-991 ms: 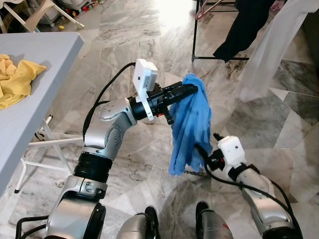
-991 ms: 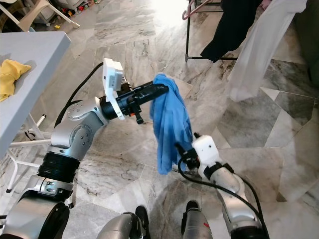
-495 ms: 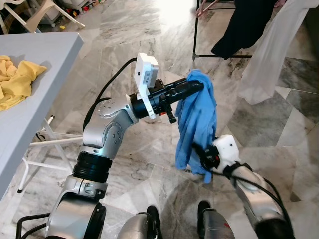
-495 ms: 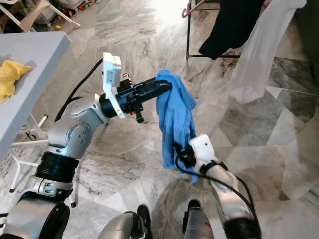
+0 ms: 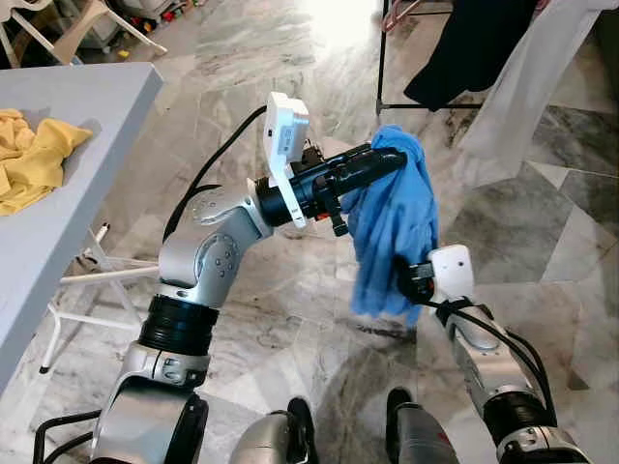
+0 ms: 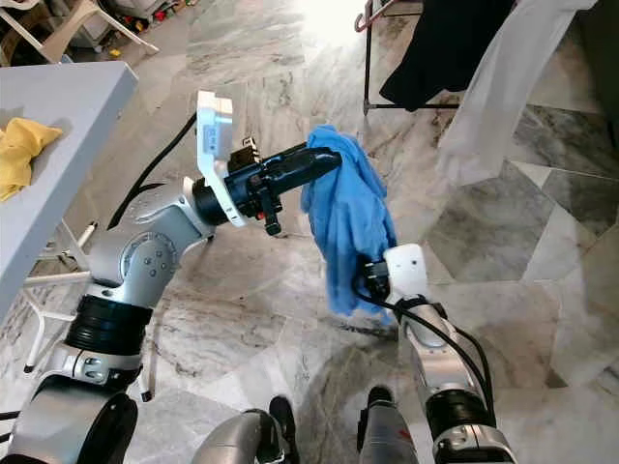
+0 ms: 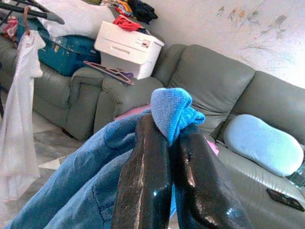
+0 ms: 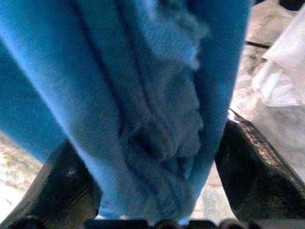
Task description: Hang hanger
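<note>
Surroundings: grey table [image 5: 92, 106] on robot's left with a crumpled yellow cloth [image 5: 34, 155] on it, white folding legs under it; marble floor [image 5: 242, 58] all round. Ahead and to the right a black rack frame [image 5: 379, 58] with a dark garment [image 5: 462, 48] and a white garment [image 5: 527, 82] hanging, both well apart from the arms, and a pink hanger [image 6: 368, 16] hooked on the rack at the top edge. Left wrist view looks past the fingers to a grey sofa [image 7: 214, 81], a white box [image 7: 128, 47] with clothes piled on it, pink hangers [image 7: 107, 70] on the sofa arm, a light blue cushion [image 7: 257, 150]. Nothing sits between the grippers and the rack. Left gripper [image 5: 392, 159] raised out in front, fingers clamped on a bunched top fold of the blue garment [image 5: 397, 227], which drapes straight down from it. Right gripper [image 5: 406, 280] is lower, pushed into the hanging lower part of the same cloth; right wrist view has the two fingers [image 8: 252, 162] spread wide with blue fabric bunched between them, not pinched. Can't make out any hanger inside the blue cloth
</note>
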{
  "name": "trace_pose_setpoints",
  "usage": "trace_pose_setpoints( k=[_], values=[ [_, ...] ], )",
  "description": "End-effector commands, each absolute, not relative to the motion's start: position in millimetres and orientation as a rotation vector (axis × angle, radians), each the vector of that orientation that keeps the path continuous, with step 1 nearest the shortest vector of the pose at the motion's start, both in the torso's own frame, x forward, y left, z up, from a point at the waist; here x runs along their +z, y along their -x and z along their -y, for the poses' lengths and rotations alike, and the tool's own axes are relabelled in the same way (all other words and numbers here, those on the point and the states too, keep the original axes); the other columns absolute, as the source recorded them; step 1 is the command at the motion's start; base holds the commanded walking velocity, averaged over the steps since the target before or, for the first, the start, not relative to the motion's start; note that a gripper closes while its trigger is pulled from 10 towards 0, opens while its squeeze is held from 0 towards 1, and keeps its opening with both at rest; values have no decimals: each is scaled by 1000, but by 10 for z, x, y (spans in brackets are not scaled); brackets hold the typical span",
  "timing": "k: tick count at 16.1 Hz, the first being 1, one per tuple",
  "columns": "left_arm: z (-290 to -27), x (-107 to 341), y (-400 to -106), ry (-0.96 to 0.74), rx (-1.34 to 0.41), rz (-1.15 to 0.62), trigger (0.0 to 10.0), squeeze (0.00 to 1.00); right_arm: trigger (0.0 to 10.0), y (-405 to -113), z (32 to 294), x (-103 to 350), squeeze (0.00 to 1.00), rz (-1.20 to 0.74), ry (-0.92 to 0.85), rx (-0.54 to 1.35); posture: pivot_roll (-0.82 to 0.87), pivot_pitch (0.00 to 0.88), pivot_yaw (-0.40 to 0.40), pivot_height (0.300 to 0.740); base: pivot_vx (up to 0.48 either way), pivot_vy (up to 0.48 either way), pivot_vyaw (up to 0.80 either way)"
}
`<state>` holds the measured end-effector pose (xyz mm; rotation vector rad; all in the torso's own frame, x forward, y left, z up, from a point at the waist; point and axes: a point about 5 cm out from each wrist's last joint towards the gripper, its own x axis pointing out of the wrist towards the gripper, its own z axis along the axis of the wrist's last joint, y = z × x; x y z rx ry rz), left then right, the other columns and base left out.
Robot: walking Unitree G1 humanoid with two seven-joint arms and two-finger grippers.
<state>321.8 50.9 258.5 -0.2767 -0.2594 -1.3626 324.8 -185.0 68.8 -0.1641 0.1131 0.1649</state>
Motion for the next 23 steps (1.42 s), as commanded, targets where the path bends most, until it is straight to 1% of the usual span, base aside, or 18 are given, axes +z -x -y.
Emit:
trace_pose_setpoints(
  k=[1,5,9,10,11,12,14,15,16,20,23],
  values=[
    [-559,2664,-3178,277,-1363,302,10000,0,0,-3204,1845,594,0,-140,140,153,-97,277,194,740,0,0,0],
    [-563,2658,-3175,282,-1354,301,10000,0,0,-3169,1936,555,0,-135,129,102,-100,278,190,740,0,0,0],
    [-546,2669,-3174,283,-1356,302,10000,0,0,-3163,1937,549,0,-126,127,109,-103,276,193,740,0,0,0],
    [-538,2640,-3169,278,-1359,295,10000,0,3098,-3155,1831,572,0,-100,105,191,-103,275,195,740,0,0,0],
    [-537,2623,-3168,275,-1359,290,10000,0,3098,-3152,1791,583,0,-90,103,217,-103,275,195,740,0,0,0],
    [-534,2583,-3172,269,-1354,279,10000,0,10000,-3157,1775,588,0,-88,126,220,-102,273,194,740,0,0,0],
    [-564,2374,-3206,234,-1297,237,10000,0,10000,-3140,1692,596,0,-79,192,261,-104,272,191,740,0,0,0],
    [-568,2340,-3204,243,-1288,229,10000,0,2471,-3121,1666,606,0,-67,194,281,-107,271,186,740,0,0,0],
    [-561,2325,-3199,251,-1285,228,10000,0,0,-3091,1629,614,0,-56,198,319,-111,268,177,740,0,0,0],
    [-546,2353,-3216,258,-1274,252,10000,0,0,-3076,1597,624,0,-58,223,354,-118,265,165,740,0,0,0],
    [-582,2427,-3238,255,-1264,275,10000,0,0,-3052,1661,558,0,-104,223,336,-110,265,168,740,0,0,0]
  ],
)
